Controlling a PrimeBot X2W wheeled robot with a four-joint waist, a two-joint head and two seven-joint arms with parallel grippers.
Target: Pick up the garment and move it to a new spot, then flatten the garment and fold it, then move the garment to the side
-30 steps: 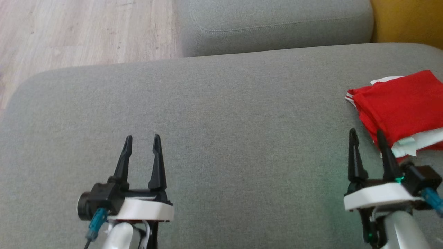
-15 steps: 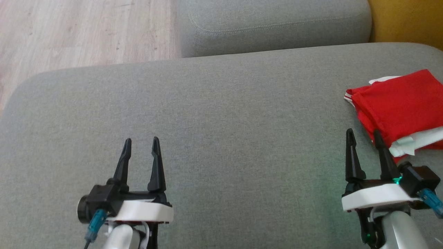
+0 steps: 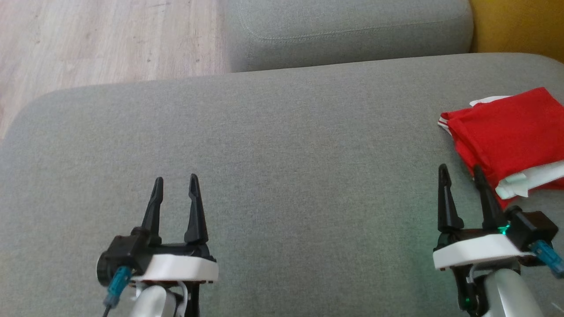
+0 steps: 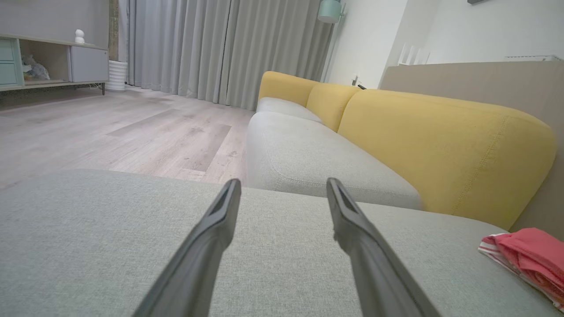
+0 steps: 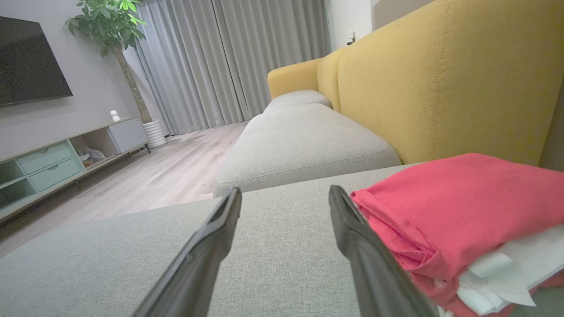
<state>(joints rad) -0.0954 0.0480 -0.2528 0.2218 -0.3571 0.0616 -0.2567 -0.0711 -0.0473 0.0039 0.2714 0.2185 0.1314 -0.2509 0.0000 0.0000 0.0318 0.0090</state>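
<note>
Garment [image 3: 506,132] of folded red cloth rests on woven cushion [image 3: 282,145]; left end effector [image 3: 176,178] and right end effector [image 3: 460,167] gape.

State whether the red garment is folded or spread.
Folded. The red garment lies in compact stacked layers on the grey cushion, white edges peeking out.

Garment [image 3: 506,132], right part beyond picture edge
</note>
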